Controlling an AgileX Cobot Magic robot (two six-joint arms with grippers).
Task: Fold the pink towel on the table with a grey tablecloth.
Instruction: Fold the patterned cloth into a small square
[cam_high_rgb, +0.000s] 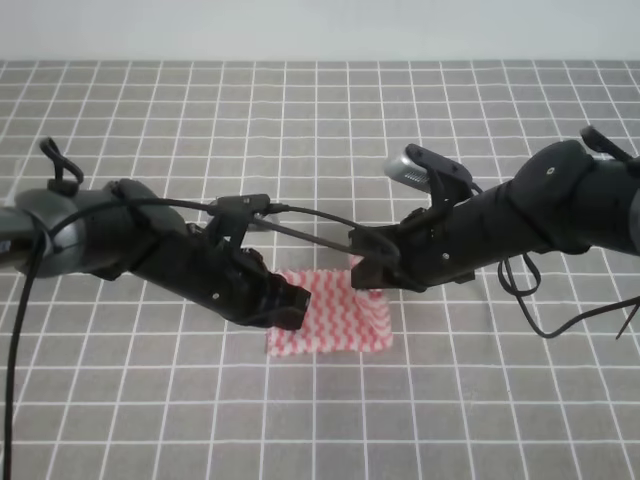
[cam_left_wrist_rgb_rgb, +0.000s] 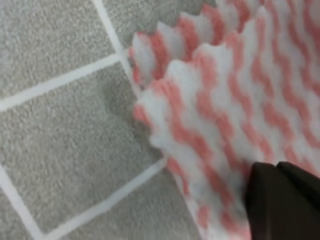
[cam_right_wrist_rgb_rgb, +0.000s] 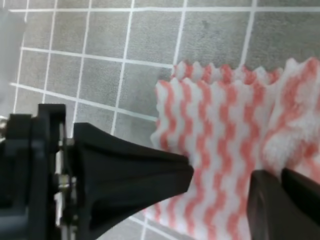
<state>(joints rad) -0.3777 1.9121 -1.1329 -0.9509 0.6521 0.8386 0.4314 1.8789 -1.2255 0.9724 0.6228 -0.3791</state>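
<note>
The pink towel (cam_high_rgb: 332, 318) lies just below center frame on the grey grid table (cam_high_rgb: 300, 130), with two layers showing at its edge. The left pincer (cam_high_rgb: 288, 308) sits on its left edge and the right pincer (cam_high_rgb: 368, 272) on its upper right corner. Can't tell if either is clamped.
</note>
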